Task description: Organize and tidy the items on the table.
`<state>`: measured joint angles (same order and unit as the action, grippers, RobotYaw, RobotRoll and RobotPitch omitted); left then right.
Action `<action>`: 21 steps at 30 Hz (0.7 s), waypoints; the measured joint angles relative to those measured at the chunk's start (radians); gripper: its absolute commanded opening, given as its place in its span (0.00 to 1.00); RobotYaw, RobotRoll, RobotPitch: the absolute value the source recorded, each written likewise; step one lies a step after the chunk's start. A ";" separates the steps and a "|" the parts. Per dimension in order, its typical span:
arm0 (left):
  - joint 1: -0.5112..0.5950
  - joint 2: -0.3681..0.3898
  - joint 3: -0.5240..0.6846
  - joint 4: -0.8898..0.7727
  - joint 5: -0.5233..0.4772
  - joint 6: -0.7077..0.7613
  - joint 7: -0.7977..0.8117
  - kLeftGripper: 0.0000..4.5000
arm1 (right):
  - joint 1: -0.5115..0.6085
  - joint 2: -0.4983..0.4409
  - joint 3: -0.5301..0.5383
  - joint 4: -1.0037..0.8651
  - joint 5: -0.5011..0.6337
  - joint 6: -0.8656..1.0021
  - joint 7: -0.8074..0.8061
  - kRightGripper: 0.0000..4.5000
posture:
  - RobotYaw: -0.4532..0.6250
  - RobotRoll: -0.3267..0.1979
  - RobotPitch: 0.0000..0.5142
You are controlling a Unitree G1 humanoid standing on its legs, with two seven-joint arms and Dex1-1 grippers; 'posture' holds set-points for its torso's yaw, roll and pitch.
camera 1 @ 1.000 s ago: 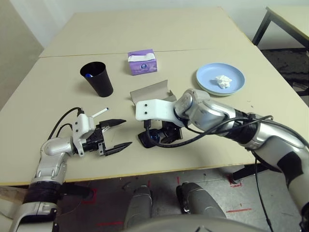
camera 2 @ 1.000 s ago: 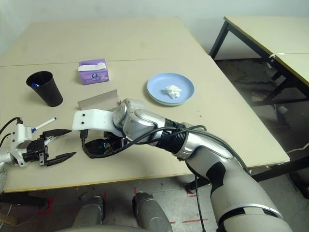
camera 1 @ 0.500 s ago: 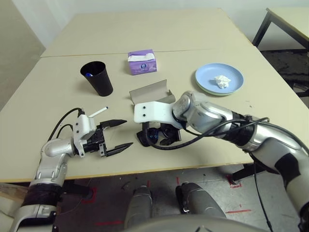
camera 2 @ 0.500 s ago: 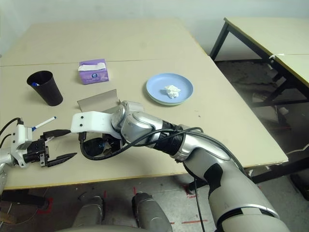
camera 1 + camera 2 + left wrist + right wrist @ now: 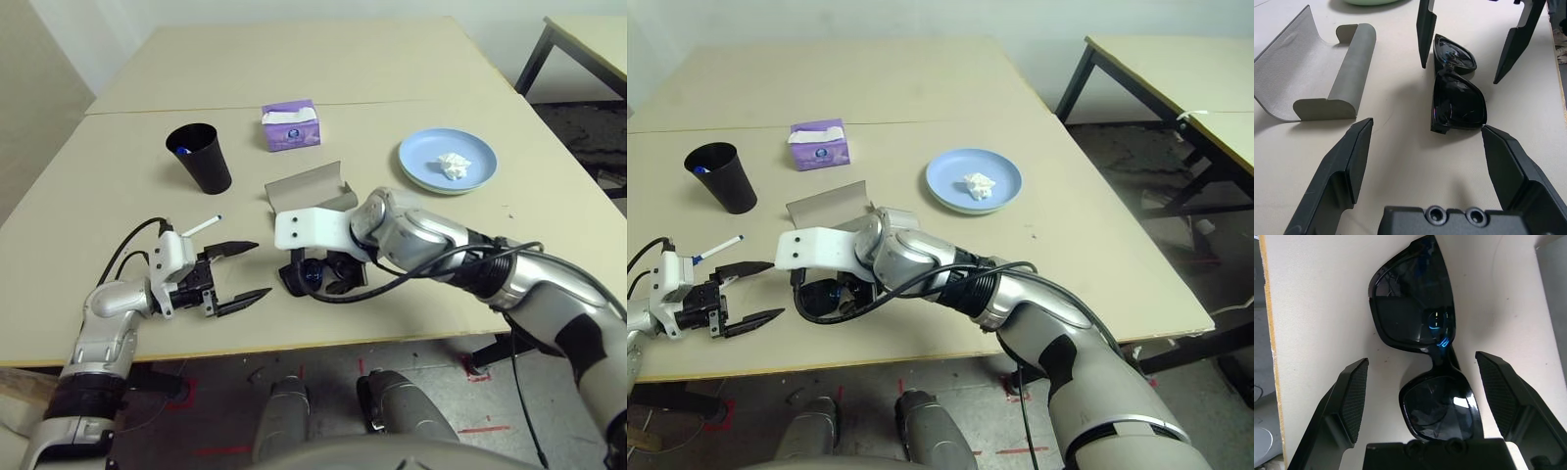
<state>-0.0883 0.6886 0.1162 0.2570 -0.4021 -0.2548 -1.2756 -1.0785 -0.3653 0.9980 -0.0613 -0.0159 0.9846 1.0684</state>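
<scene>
R fingers (image 5: 1422,396) wide open over the sunglasses (image 5: 1437,406), nothing gripped; lowering off-centre could pinch one lens & twist them, or scrape the worktop (image 5: 411,304). L fingers (image 5: 250,277) also wide, empty, just beside them: arms might clash if both close in. Pen (image 5: 203,225) lies by L gripper, could get knocked rolling. Open glasses case (image 5: 312,188) beyond, R forearm might shove it. Farther, crumpled tissue (image 5: 454,165) on stacked plates (image 5: 421,154) could tumble if tipped.
</scene>
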 measured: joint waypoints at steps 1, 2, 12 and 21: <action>0.000 0.000 0.000 -0.002 0.000 0.000 0.001 1.00 | 0.000 -0.002 0.000 -0.004 0.000 0.003 0.002 0.86 | 0.38 0.62 0.25; 0.001 0.000 0.000 -0.003 0.000 0.001 0.001 1.00 | 0.001 -0.004 0.000 -0.006 0.000 0.006 0.003 0.78 | 0.38 0.62 0.25; 0.009 -0.010 0.000 -0.017 -0.001 0.010 0.005 1.00 | 0.002 -0.008 -0.012 -0.029 -0.002 0.020 0.004 0.03 | 0.38 0.62 0.25; 0.000 -0.020 -0.002 -0.019 -0.001 0.018 0.007 1.00 | 0.004 -0.030 -0.015 -0.055 -0.002 0.030 0.017 0.03 | 0.37 0.62 0.24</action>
<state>-0.0881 0.6689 0.1140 0.2383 -0.4027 -0.2365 -1.2687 -1.0745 -0.3956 0.9826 -0.1163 -0.0176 1.0146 1.0855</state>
